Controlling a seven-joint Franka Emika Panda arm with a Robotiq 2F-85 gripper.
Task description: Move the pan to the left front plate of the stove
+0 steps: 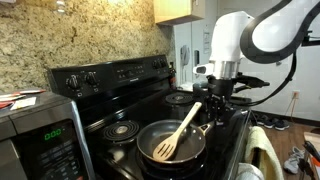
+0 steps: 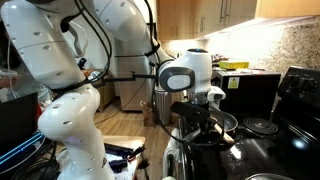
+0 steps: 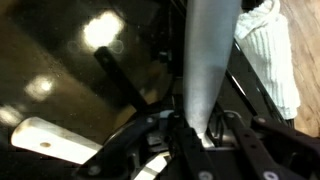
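The dark shallow pan (image 1: 150, 150) sits at the stove's front corner near the camera, with a wooden slotted spatula (image 1: 180, 133) lying in it. It covers the burner below, so the left front plate is hidden. My gripper (image 1: 213, 108) is over the pan's handle, which points toward the stove's front edge. In the wrist view the handle (image 3: 205, 60) looks grey and runs between the fingers of my gripper (image 3: 203, 142), which are opening around its narrow end. The spatula (image 3: 45, 140) shows at lower left. An exterior view shows the gripper (image 2: 200, 122) beside the pan (image 2: 226, 122).
A coil burner (image 1: 120, 130) lies behind the pan and another burner (image 1: 181, 98) lies beyond the gripper. A microwave (image 1: 35, 135) stands close at the left. A white towel (image 3: 268, 50) hangs at the stove's front. The control panel (image 1: 100, 75) rises at the back.
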